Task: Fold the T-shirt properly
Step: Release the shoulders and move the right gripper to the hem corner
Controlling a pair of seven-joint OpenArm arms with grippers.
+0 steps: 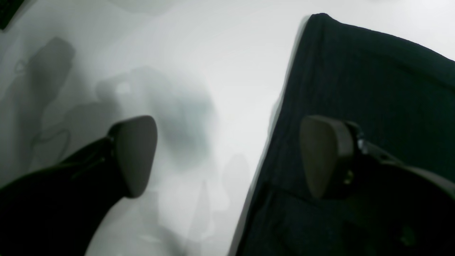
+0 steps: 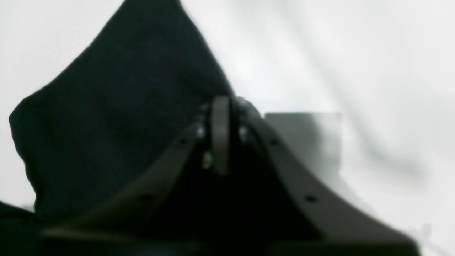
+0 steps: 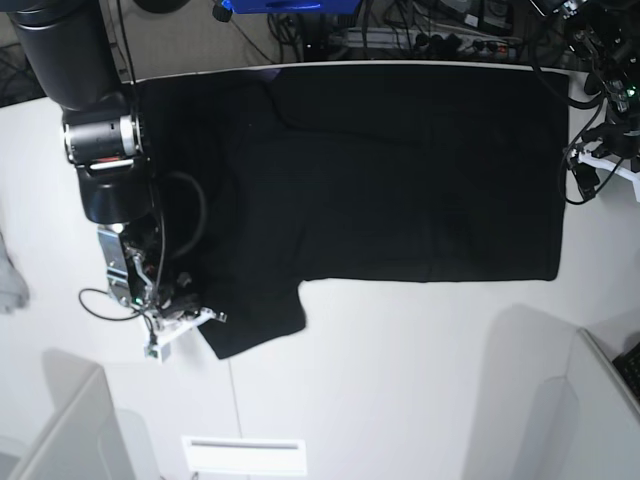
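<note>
The T-shirt (image 3: 400, 190) is clamped near its edge by the right end effector (image 2: 231, 131) (jaws together); the left end effector (image 1: 227, 156) is held apart.

A smooth white work surface (image 3: 400, 360), brightly lit and marked by soft grey shadows, spreads across the base view, with dark floor (image 3: 80, 30) beyond its far edge and a patch of blue (image 3: 290, 5) past the middle of that edge.
</note>
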